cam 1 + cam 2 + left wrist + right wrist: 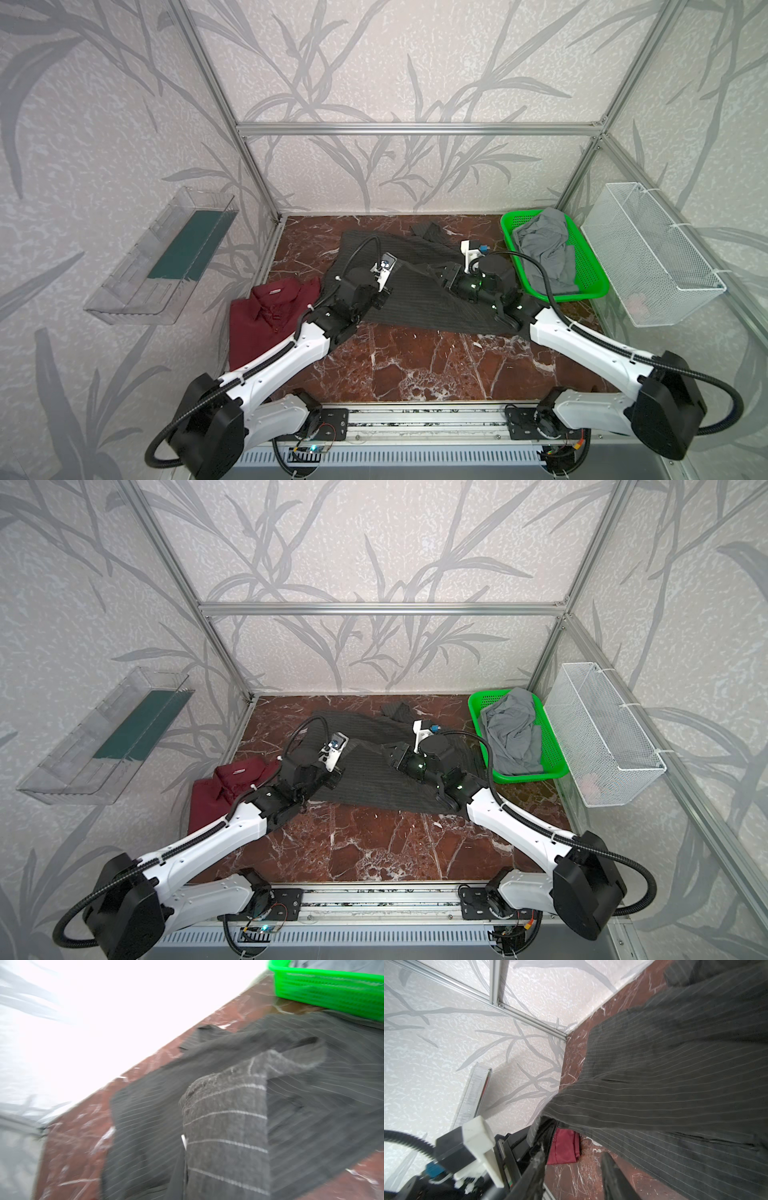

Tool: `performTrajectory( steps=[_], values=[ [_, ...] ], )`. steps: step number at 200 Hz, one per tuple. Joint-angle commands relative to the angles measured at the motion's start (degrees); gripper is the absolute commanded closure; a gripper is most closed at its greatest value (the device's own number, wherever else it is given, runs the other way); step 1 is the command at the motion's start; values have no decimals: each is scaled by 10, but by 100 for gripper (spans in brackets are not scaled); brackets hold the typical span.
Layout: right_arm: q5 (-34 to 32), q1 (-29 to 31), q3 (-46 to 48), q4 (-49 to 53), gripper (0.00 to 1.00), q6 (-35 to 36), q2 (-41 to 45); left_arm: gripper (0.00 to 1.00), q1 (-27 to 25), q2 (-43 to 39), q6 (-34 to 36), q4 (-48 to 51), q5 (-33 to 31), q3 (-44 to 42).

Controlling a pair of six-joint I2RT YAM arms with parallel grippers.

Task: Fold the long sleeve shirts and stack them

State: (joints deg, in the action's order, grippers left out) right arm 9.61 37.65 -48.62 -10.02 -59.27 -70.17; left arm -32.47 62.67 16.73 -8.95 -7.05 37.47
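Left end effector [384, 292]: clamped on a raised fold of charcoal pinstripe shirt [415, 299], mid counter [415, 365], likely to carry it over. Right end effector [573, 1155]: parted, empty. Maroon shirt [266, 328] folded at left edge, awaiting stacking.

Charcoal pinstriped shirt [415, 297] — spread out, rumpled, one edge lifted; maroon shirt [257, 328] lies folded to its left, collar up.

The enclosure consists of walls [415, 62] papered in pale grey with a darker leaf pattern, braced by an aluminium frame [415, 129], over a red-brown marble-pattern counter [415, 365]. A clear bin [124, 291] is wall-mounted at 9 o'clock. A white wire basket [648, 266] is wall-mounted at 3 o'clock, and a green basket [590, 286] stands on the counter at 2 o'clock.
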Motion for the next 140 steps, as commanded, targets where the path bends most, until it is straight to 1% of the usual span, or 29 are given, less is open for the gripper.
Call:
performTrajectory(
  steps=[1, 15, 27, 41, 59, 85, 110, 140],
  values=[
    [-25, -24, 7, 61, 49, 48, 35, 100, 30, -35, 90, -129, 98, -42],
    [-23, -45, 8, 96, 49, 61, 46, 100, 41, -42, 88, -169, 112, -51],
    [-29, -59, 19, 118, 49, 63, 56, 100, 46, -43, 86, -189, 141, -53],
    [-36, -63, 40, 127, 51, 68, 63, 100, 46, -37, 73, -201, 168, -43],
    [-24, -63, 61, 129, 52, 74, 56, 100, 45, -15, 51, -253, 186, -28],
    [-4, -63, 118, 80, 55, 52, 41, 100, 44, 12, 25, -281, 220, 15],
    [-13, -63, 155, 29, 57, 45, 24, 100, 45, 25, -3, -310, 240, 47],
    [-4, -63, 173, -48, 58, 34, -40, 100, 41, 31, -47, -333, 276, 85]
  ],
)
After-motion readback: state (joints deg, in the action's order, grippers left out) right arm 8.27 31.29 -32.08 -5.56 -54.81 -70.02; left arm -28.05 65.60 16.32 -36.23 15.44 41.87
